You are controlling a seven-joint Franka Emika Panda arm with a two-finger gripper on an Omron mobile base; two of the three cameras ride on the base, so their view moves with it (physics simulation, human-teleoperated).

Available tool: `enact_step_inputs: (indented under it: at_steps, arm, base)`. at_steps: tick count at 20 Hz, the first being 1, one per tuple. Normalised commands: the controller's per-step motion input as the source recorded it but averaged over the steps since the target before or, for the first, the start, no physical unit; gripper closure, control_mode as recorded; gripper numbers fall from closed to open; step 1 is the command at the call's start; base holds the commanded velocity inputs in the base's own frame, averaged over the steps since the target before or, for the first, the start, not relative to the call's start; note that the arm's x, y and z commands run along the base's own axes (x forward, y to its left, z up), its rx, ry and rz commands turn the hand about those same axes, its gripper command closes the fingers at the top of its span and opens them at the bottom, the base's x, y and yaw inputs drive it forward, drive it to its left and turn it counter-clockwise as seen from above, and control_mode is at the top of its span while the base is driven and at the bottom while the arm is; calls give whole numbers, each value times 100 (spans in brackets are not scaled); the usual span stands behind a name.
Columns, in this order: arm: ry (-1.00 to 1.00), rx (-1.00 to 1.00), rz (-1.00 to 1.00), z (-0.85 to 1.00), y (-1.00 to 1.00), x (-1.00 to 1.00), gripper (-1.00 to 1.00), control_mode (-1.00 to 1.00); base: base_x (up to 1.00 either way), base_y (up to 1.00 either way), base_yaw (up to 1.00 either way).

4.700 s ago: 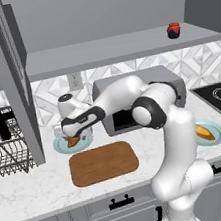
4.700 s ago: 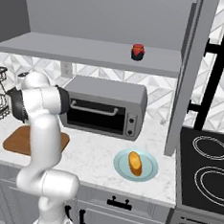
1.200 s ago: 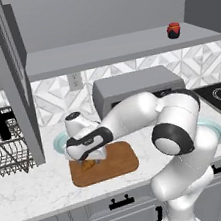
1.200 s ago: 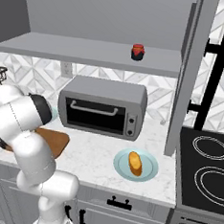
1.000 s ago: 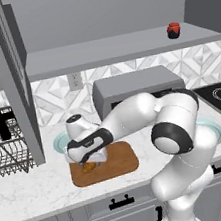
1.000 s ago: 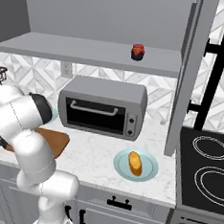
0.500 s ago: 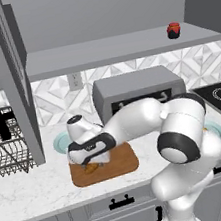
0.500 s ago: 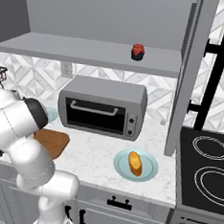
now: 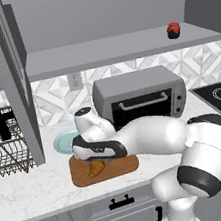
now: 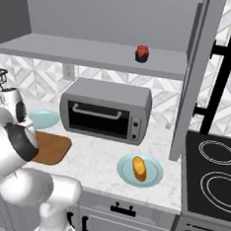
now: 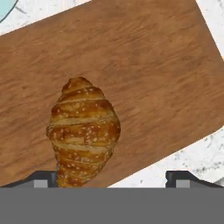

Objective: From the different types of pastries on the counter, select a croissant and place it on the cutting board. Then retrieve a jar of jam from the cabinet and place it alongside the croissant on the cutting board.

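Wide marbled tabletop (image 9: pixel 29 193), bare toward the near lip ahead of the cutting board (image 9: pixel 118 165). Grey cabinet (image 9: pixel 118 48) shelf overhead, jar of jam (image 9: pixel 173 30) near its right end. Toaster oven (image 9: pixel 140 95) just behind the board; pale blue plate (image 9: pixel 62 143) off the board's far left corner. Free wood across the board's right half. Croissant (image 11: pixel 83 131) flat on the board's left part, long axis running from the near edge inward, near tip close to that edge. Fingers (image 11: pixel 41 179) spread wide, dark tips either side, gripping nothing.
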Motion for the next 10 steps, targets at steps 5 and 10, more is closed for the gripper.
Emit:
enact_step_inputs:
  at_steps: [5, 10]
  arm:
    - [-6, 0, 0, 64, -55, -42, -100, -100]
    - [-10, 0, 0, 47, -97, -21, -100, -100]
  base:
    - [0, 0, 0]
    - [0, 0, 0]
